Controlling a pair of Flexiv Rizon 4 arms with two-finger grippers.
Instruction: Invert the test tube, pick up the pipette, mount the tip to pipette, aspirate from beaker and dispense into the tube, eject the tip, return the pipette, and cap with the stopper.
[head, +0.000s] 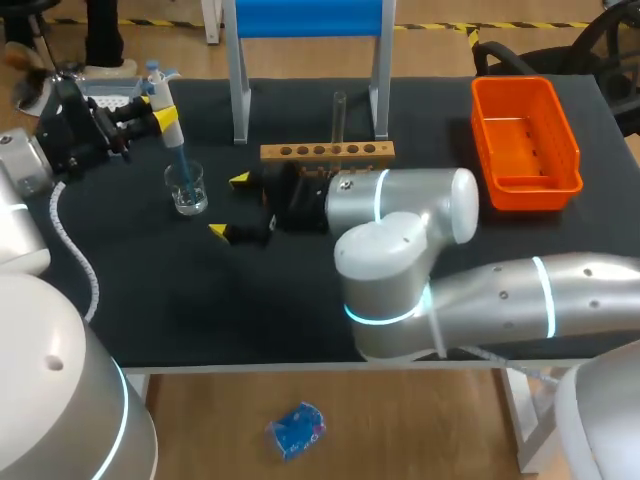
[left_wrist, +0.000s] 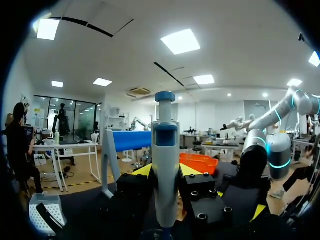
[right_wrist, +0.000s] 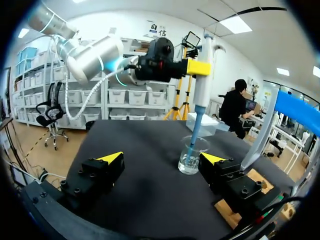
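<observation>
My left gripper (head: 167, 114) is shut on the white and blue pipette (head: 163, 98) and holds it upright, its blue tip dipped into the glass beaker (head: 186, 188) at the table's left. In the left wrist view the pipette (left_wrist: 165, 165) stands between the yellow fingertips, with the beaker rim (left_wrist: 157, 234) just below. My right gripper (head: 230, 206) is moving, open, right of the beaker; in its own view the beaker (right_wrist: 192, 155) and pipette (right_wrist: 202, 85) stand just ahead of the open right gripper (right_wrist: 163, 160). A test tube (head: 339, 115) stands in the wooden rack (head: 327, 152). No stopper shows.
An orange bin (head: 525, 145) sits at the back right. A white tip box (head: 105, 95) lies at the back left behind my left gripper. A blue-topped stand (head: 240, 90) rises behind the rack. My right arm (head: 420, 210) lies across the table's middle.
</observation>
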